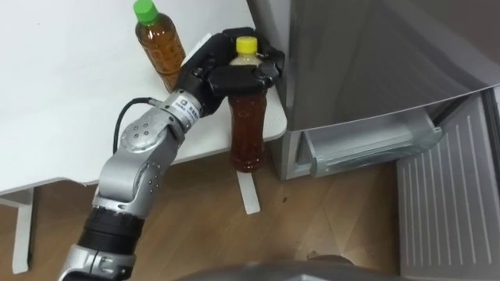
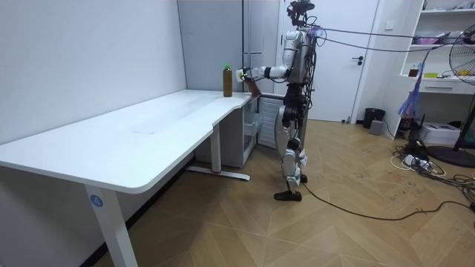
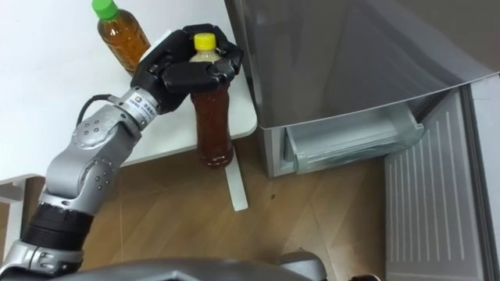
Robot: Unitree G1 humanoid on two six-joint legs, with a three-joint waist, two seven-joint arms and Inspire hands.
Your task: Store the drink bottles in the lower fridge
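My left hand (image 1: 226, 70) is shut round the neck of a tea bottle with a yellow cap (image 1: 248, 125). The bottle hangs tilted just past the corner of the white table (image 1: 70, 94), above the wooden floor. A second tea bottle with a green cap (image 1: 158, 47) stands on the table, just left of the hand. To the right is the grey fridge (image 1: 367, 55); its lower door (image 1: 445, 203) is swung open and shows a drawer inside (image 1: 367, 144). In the room view the robot stands at the table's far end by the fridge, left arm stretched out with the yellow-capped bottle.
A white table leg foot (image 1: 248, 191) lies on the floor under the held bottle. The open lower door takes up the floor at the right. Wooden floor lies in front of table and fridge.
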